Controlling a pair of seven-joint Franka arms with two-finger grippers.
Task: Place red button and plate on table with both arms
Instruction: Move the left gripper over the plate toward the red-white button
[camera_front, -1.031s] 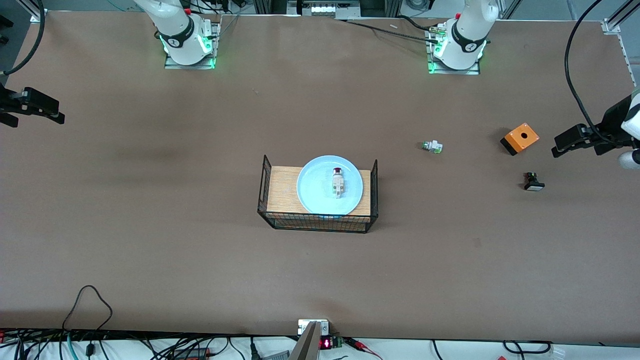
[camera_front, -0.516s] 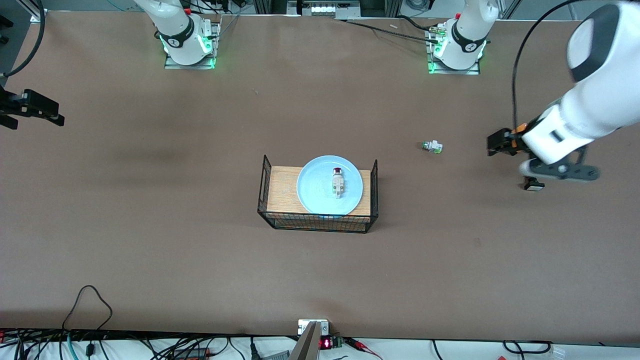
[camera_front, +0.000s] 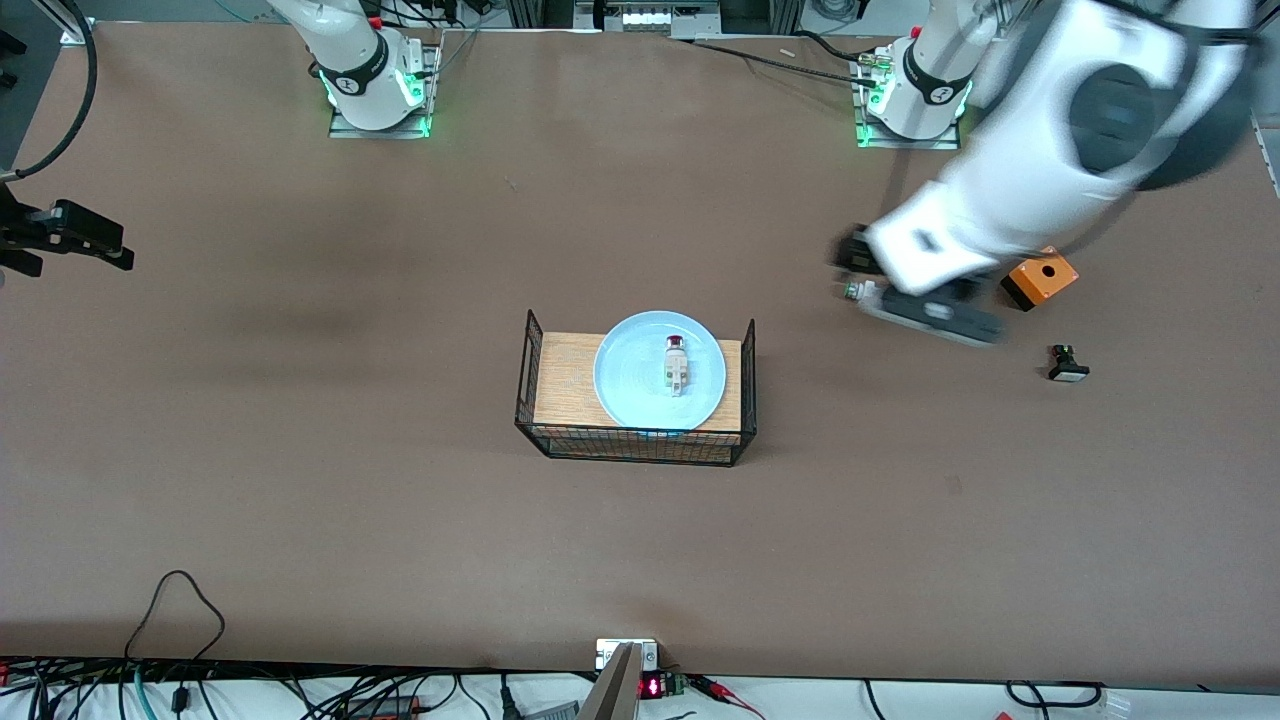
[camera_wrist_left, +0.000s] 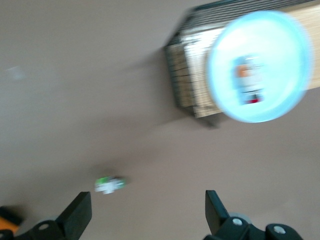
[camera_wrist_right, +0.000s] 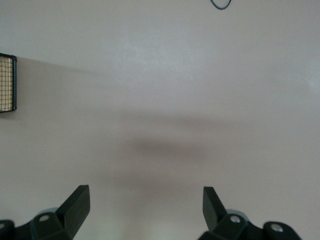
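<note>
The red button (camera_front: 677, 362) lies on the light-blue plate (camera_front: 625, 385), which rests on a wood-topped wire rack (camera_front: 560, 380) at mid-table (camera_front: 300, 500). My left gripper (camera_front: 847, 262) is open and empty. It is over the table beside a white piece with a green cap (camera_front: 856, 291), toward the left arm's end from the rack. The left wrist view shows its open gripper (camera_wrist_left: 147, 210), the plate (camera_wrist_left: 280, 55), the button (camera_wrist_left: 247, 82) and the green-capped piece (camera_wrist_left: 110, 184). My right gripper (camera_front: 118, 252) is open and empty over the right arm's end of the table, and it also shows in the right wrist view (camera_wrist_right: 145, 207).
An orange box (camera_front: 1043, 275) and a black piece with a white cap (camera_front: 1067, 366) lie toward the left arm's end. The rack's black wire sides stand up beside the plate. A corner of the rack (camera_wrist_right: 7, 82) shows in the right wrist view.
My left arm has swung in from the table's end toward the rack and is now over the green-capped piece. The right gripper has barely shifted.
</note>
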